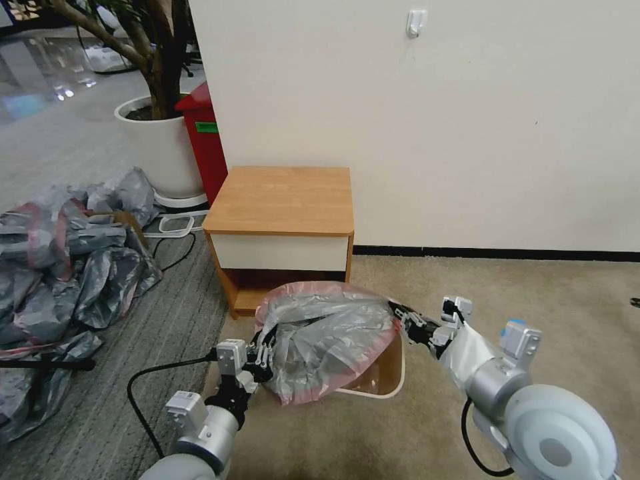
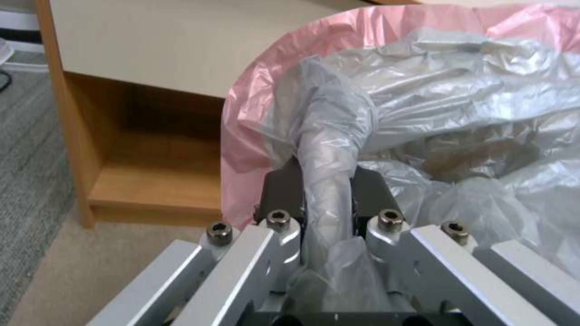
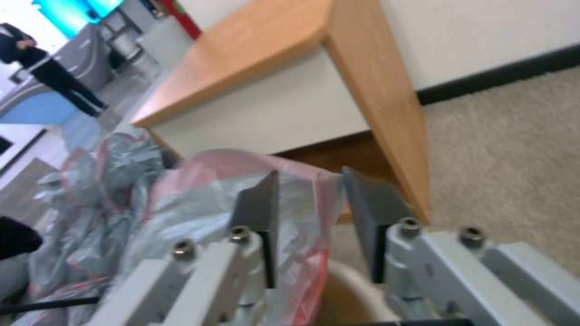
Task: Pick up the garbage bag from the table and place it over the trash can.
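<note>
The garbage bag (image 1: pixel 327 333), translucent grey with a pink rim band, is spread over the cream trash can (image 1: pixel 399 373) on the carpet in front of the wooden table (image 1: pixel 287 193). My left gripper (image 1: pixel 265 357) holds the bag's left side. In the left wrist view it (image 2: pixel 326 181) is shut on a bunched grey fold of the bag (image 2: pixel 453 104). My right gripper (image 1: pixel 398 313) is at the bag's right edge. In the right wrist view its fingers (image 3: pixel 314 199) stand apart with the bag's pink rim (image 3: pixel 199 203) between them, above the can's rim (image 3: pixel 350 290).
A large heap of grey-and-pink bags (image 1: pixel 60 260) lies on the floor at the left. A white plant pot (image 1: pixel 163 153) and a red bin (image 1: pixel 203 147) stand behind the table's left side. A black cable (image 1: pixel 143 380) trails by my left arm. Open carpet (image 1: pixel 533 287) lies at the right.
</note>
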